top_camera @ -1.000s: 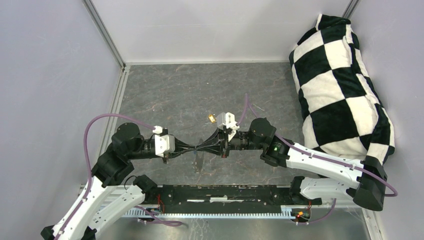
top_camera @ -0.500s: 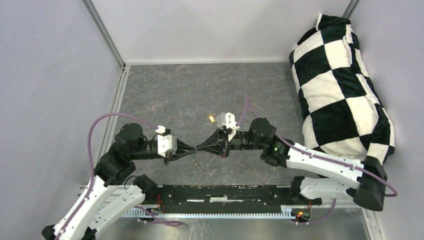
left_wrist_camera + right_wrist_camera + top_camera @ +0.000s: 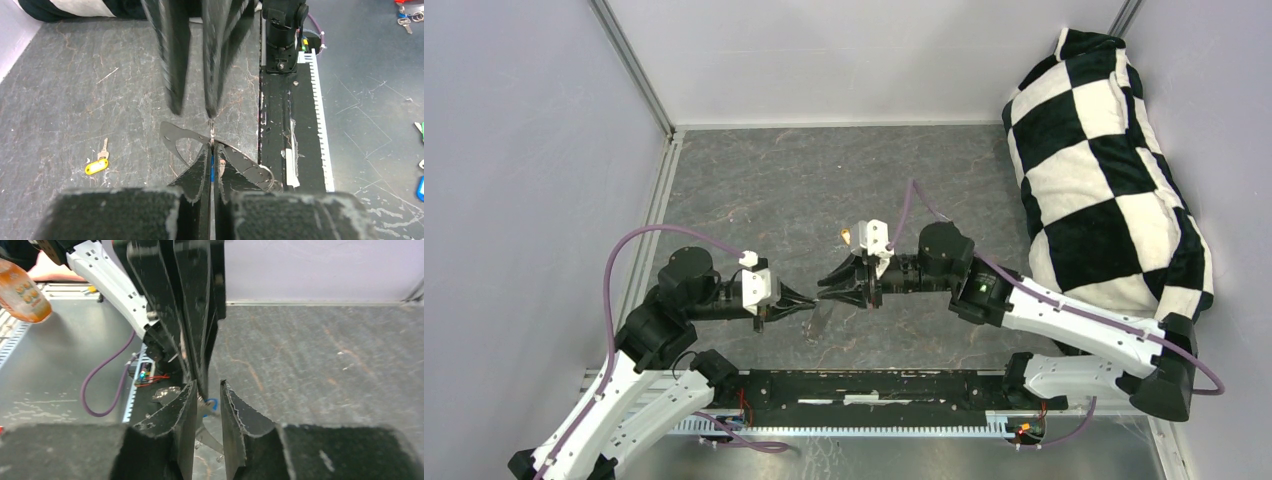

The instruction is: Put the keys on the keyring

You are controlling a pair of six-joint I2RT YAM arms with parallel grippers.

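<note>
Keyring (image 3: 212,131) pinched in left gripper (image 3: 213,148) — right gripper (image 3: 207,386) parted.

We see a left arm (image 3: 624,410) and a right arm (image 3: 1074,325) made of white shell links joined by round black joints, each with a looping purple cable (image 3: 664,229). A white camera block (image 3: 757,287) sits at each wrist, and a small green light (image 3: 976,293) glows on the right arm. The black fingers (image 3: 195,175) taper to scuffed, grey-edged tips.
</note>
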